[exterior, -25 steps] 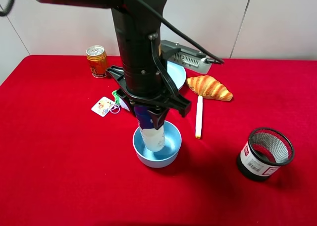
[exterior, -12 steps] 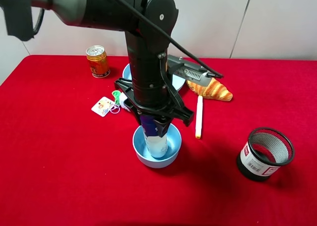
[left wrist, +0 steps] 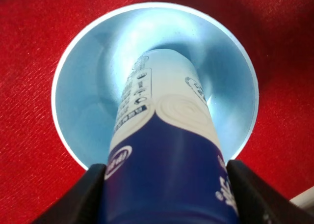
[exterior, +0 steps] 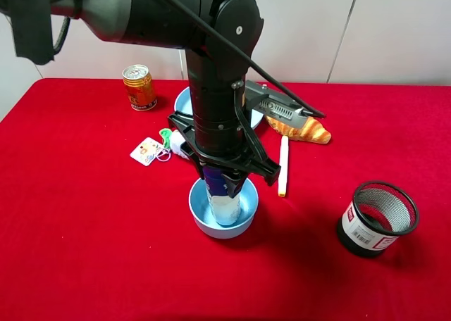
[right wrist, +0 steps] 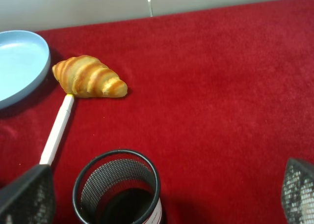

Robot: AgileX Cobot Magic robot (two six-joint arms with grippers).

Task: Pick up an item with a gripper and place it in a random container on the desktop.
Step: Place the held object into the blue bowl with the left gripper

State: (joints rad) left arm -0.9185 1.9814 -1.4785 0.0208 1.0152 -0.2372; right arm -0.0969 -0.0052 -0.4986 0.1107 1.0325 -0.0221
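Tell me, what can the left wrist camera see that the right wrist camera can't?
Only the left wrist view shows the bottle reaching down into the small blue bowl, with black fingers pressed on either side of it. Only the right wrist view shows the croissant, the white stick, the black mesh cup and an edge of the blue plate. Both show the red cloth.
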